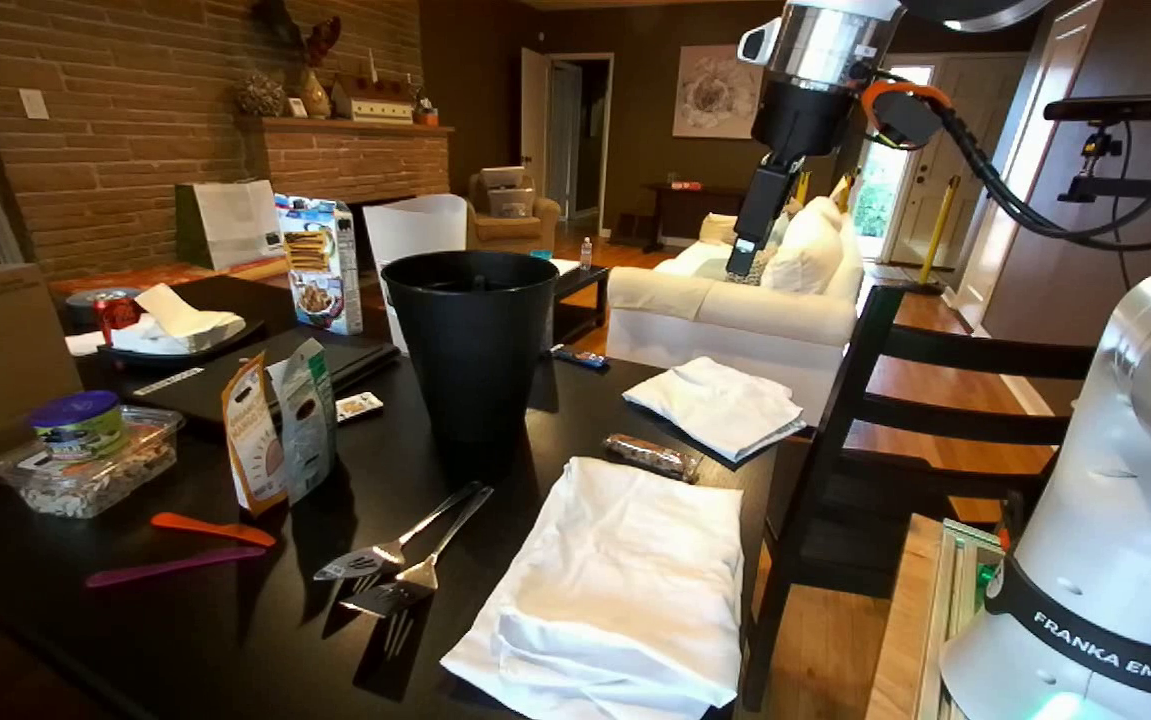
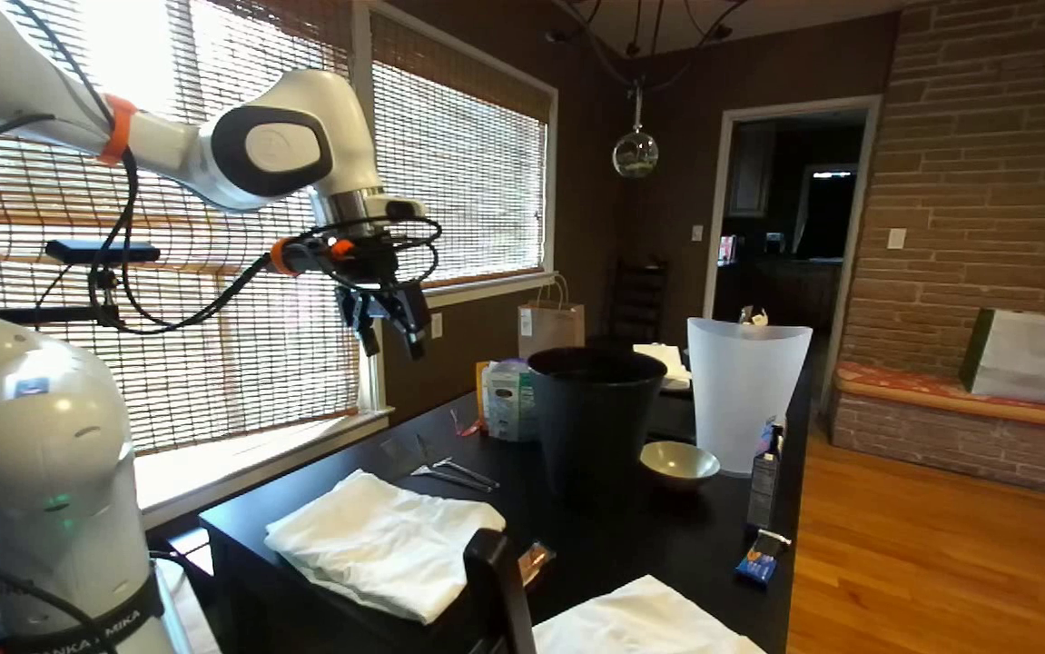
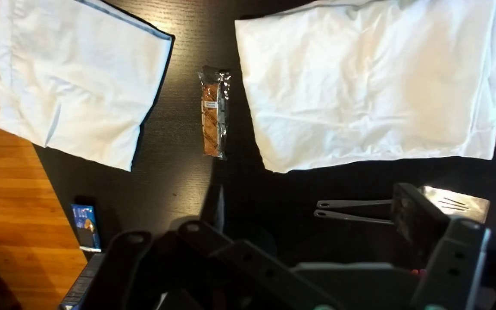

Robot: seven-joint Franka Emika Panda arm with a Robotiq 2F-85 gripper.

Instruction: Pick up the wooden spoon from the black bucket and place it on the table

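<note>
The tall black bucket (image 1: 475, 360) stands upright on the dark table (image 1: 185, 620). It also shows in an exterior view (image 2: 590, 436), in front of the bowl and white bin. No wooden spoon shows; most of the bucket's inside is hidden, and a small dark shape inside its rim is too unclear to name. My gripper (image 2: 392, 347) hangs above the table, higher than the bucket's rim and to one side of it, apart from it. In the wrist view the gripper (image 3: 316, 211) has its fingers wide apart with nothing between them; the bucket cannot be made out there.
Folded white cloths (image 1: 625, 580), a wrapped bar (image 1: 650, 457) and metal utensils (image 1: 425, 560) lie near the bucket. Pouches (image 1: 305, 430), a cereal box (image 1: 320, 265), a bowl (image 2: 679, 461) and a white bin (image 2: 744, 391) stand around it. A chair (image 1: 975, 430) stands at the table's edge.
</note>
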